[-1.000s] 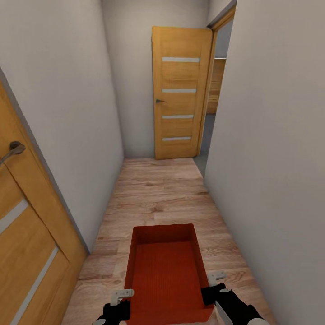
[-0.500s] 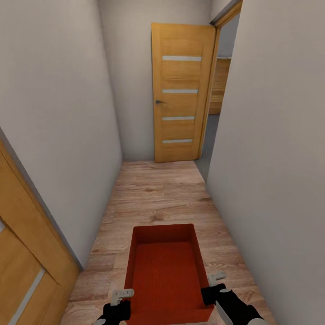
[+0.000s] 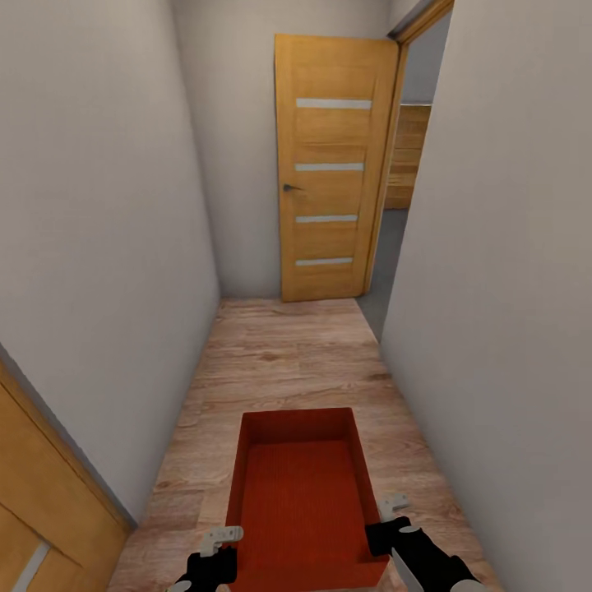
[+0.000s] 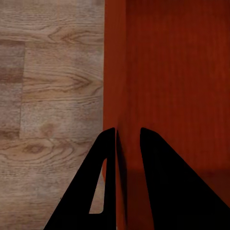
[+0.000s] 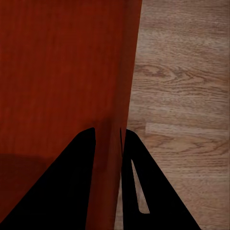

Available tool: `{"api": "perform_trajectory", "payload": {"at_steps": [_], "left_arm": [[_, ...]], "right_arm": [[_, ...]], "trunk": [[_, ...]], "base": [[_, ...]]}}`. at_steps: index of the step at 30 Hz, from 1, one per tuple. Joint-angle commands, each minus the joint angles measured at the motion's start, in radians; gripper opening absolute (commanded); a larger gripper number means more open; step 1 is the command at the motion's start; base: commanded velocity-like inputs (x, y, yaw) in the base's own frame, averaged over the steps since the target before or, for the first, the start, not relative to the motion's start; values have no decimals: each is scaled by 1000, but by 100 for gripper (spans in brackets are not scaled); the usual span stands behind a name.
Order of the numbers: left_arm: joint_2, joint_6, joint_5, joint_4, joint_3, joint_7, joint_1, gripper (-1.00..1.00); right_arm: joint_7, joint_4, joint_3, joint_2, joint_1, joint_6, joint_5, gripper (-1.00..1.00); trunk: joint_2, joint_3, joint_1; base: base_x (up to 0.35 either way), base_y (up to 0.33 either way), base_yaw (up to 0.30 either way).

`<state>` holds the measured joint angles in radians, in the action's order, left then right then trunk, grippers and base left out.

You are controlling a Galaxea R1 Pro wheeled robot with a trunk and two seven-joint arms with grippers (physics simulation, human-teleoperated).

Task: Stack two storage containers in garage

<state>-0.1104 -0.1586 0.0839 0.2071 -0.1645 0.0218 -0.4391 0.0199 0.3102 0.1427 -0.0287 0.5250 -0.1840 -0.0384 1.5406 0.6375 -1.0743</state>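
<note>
Orange-red ribbed storage container [image 3: 302, 493] — open-topped, level, empty — carried above the hallway's wood planks.

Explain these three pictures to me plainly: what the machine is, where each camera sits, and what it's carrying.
This is a simulated wheeled robot with two arms. The big picture comes from its head camera, looking down a narrow hallway with a wood floor toward an open door. The other two come from cameras by each gripper. The robot carries one orange-red bin, open-topped and empty. The left gripper pinches the bin's left wall, one finger on either side; the right gripper pinches the right wall the same way. The bin is held above the floor.
</note>
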Motion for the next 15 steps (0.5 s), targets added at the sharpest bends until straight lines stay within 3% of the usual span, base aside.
{"api": "perform_trajectory", "payload": {"at_steps": [1, 15], "left_arm": [[15, -4, 13, -5, 6, -3, -1, -100], [15, -4, 13, -5, 6, -3, -1, -100]], "right_arm": [[-49, 4, 41, 16, 0, 70, -11, -100], [-47, 4, 41, 15, 0, 70, -9, -100]], "trunk": [[0, 1, -1], [0, 1, -1]], "base": [[338, 0, 0], [338, 0, 0]]}}
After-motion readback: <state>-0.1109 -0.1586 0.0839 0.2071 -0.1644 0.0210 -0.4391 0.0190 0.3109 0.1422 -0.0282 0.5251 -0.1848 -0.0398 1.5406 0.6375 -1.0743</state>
